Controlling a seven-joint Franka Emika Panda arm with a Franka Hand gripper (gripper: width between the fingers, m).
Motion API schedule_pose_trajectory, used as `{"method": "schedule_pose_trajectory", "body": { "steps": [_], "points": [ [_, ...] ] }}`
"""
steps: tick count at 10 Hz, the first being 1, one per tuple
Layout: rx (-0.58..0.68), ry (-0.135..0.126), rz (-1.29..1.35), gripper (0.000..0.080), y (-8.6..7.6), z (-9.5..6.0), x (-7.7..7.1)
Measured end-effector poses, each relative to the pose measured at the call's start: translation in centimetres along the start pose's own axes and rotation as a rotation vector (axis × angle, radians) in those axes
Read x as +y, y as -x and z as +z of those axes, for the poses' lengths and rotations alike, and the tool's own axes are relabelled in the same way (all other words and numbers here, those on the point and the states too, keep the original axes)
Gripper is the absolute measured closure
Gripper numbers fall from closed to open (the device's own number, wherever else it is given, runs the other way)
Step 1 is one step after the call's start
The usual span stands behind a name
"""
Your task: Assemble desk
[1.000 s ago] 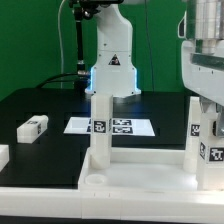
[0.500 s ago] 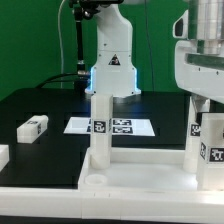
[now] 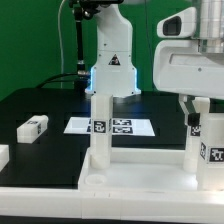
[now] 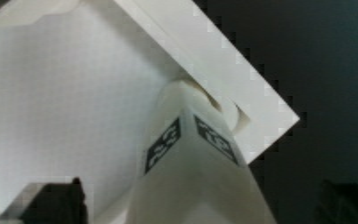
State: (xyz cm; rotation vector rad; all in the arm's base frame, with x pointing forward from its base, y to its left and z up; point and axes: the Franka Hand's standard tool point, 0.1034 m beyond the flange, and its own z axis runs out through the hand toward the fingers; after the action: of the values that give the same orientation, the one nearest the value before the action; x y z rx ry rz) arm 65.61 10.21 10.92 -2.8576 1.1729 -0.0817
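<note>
The desk's white tabletop point(image 3: 140, 172) lies underside up at the front of the black table. Three white square legs stand upright in its corner sockets, one on the exterior view's left point(image 3: 100, 130) and two on its right point(image 3: 210, 150). My gripper point(image 3: 206, 108) hangs open just over a right leg's top, a finger point(image 3: 192, 110) beside it and not pressing it. In the wrist view that leg point(image 4: 194, 160) runs down to the tabletop point(image 4: 69, 90) corner, and my open gripper point(image 4: 197, 208) straddles it with dark fingertips point(image 4: 51, 205) well apart.
A loose leg point(image 3: 33, 126) lies on the black table at the exterior view's left, and another white part point(image 3: 3, 155) shows at the left edge. The marker board point(image 3: 125, 127) lies behind the tabletop. The arm's base point(image 3: 112, 65) stands at the back.
The gripper has opened, letting go of a right leg. The leg stays upright in its socket.
</note>
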Motion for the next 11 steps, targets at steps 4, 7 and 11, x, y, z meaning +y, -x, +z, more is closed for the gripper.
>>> {"method": "schedule_pose_trajectory", "body": {
  "steps": [4,7,11],
  "points": [
    [0.011,0.016,-0.308,0.015,0.01,0.01,0.03],
    [0.015,0.026,-0.521,0.015,0.02,0.0,0.01],
    [0.016,0.04,-0.773,0.015,-0.15,0.01,0.18]
  ]
}}
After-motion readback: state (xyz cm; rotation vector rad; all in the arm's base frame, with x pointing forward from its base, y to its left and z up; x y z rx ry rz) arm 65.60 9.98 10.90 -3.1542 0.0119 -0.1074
